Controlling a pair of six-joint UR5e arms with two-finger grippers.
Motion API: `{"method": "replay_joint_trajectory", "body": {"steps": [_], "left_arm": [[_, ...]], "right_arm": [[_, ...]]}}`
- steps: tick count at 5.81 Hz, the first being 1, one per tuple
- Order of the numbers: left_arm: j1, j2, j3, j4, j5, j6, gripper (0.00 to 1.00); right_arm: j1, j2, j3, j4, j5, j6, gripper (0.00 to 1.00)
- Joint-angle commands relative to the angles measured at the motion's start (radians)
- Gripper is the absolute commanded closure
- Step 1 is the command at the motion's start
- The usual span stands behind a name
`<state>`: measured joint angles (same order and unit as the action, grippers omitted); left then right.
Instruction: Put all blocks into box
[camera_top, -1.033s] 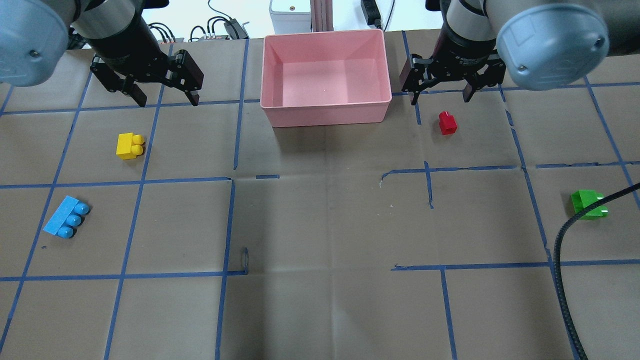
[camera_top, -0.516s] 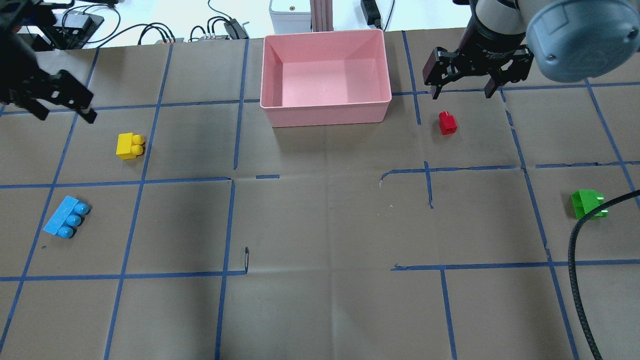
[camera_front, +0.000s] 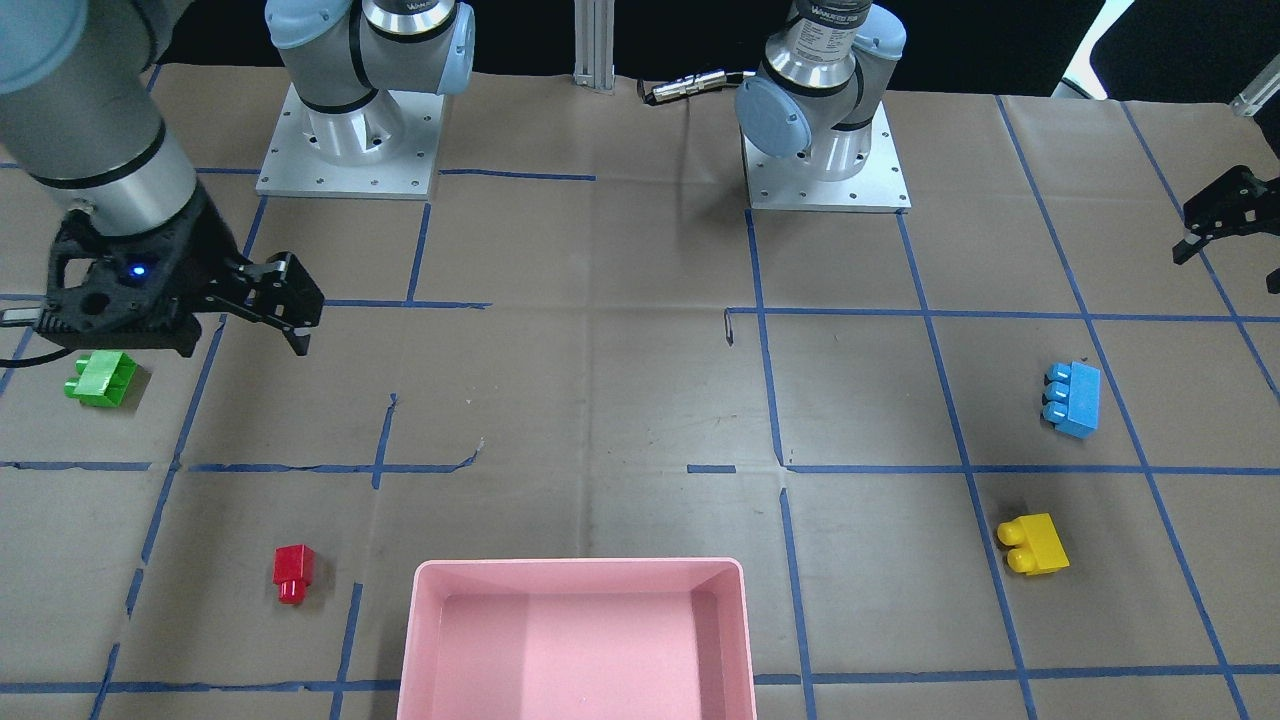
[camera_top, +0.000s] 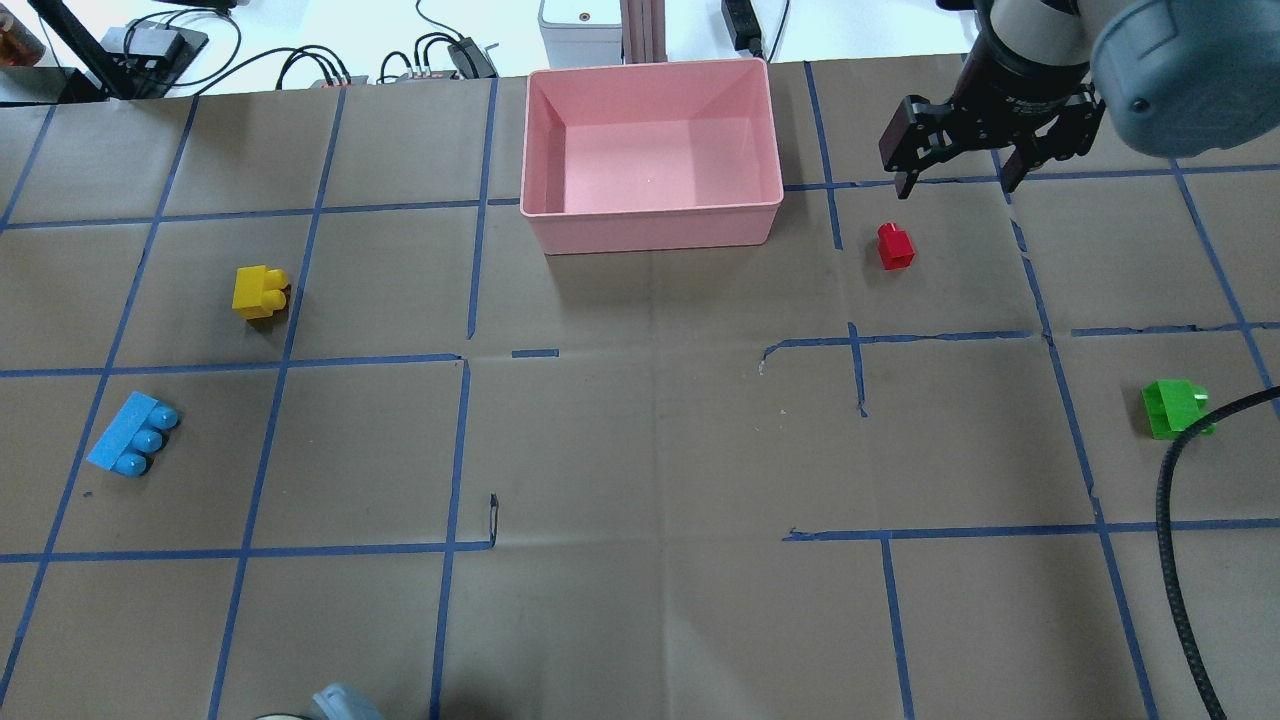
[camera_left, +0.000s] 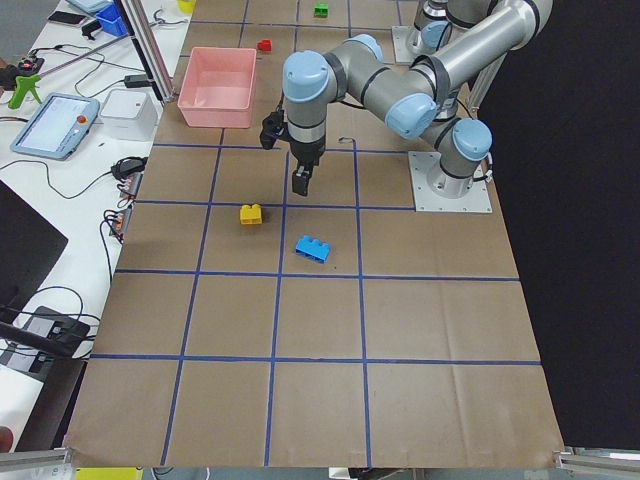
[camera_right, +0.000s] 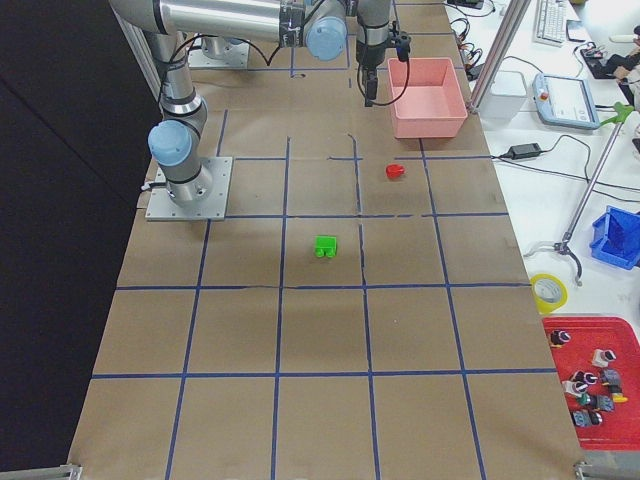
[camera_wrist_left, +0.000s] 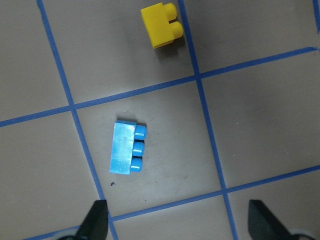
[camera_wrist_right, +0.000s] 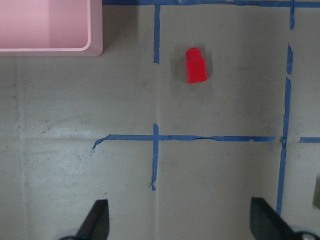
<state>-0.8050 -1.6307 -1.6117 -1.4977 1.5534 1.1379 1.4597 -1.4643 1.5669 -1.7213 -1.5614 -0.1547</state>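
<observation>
The pink box (camera_top: 650, 228) stands empty at the far middle of the table. The yellow block (camera_top: 260, 292) and light blue block (camera_top: 133, 434) lie on the left, the red block (camera_top: 895, 246) right of the box, the green block (camera_top: 1175, 408) far right. My right gripper (camera_top: 958, 168) is open and empty, raised just behind the red block (camera_wrist_right: 196, 65). My left gripper (camera_front: 1232, 215) is out of the overhead view; its wrist view shows its open fingertips (camera_wrist_left: 97, 222) high above the blue block (camera_wrist_left: 126, 154) and the yellow block (camera_wrist_left: 161, 25).
A black cable (camera_top: 1165, 560) curves across the right front of the table by the green block. Wires and small devices (camera_top: 440, 55) lie past the far edge. Blue tape lines grid the brown paper cover.
My left arm has swung left out of the overhead view. My right gripper has moved right and slightly back, still open. No block has moved.
</observation>
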Motion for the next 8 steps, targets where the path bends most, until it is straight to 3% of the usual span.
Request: {"method": "replay_joint_trajectory", "body": {"steps": [1, 4, 6, 7, 8], "left_arm": [[0.017, -0.049, -0.074, 0.100, -0.006, 0.128, 0.01], [0.017, -0.093, -0.287, 0.403, -0.010, 0.129, 0.01], [0.018, -0.161, -0.376, 0.590, -0.013, 0.097, 0.01], [0.020, -0.213, -0.381, 0.658, -0.038, 0.089, 0.01], [0.021, -0.237, -0.381, 0.662, -0.059, 0.044, 0.01]], "right_arm": [[-0.222, -0.048, 0.094, -0.024, 0.009, -0.282, 0.01], [-0.534, -0.090, 0.231, -0.104, 0.058, -0.517, 0.04], [-0.567, -0.067, 0.351, -0.335, 0.080, -0.572, 0.00], [-0.590, -0.056, 0.442, -0.342, 0.087, -0.572, 0.00], [-0.639, -0.048, 0.512, -0.485, 0.086, -0.578, 0.01]]}}
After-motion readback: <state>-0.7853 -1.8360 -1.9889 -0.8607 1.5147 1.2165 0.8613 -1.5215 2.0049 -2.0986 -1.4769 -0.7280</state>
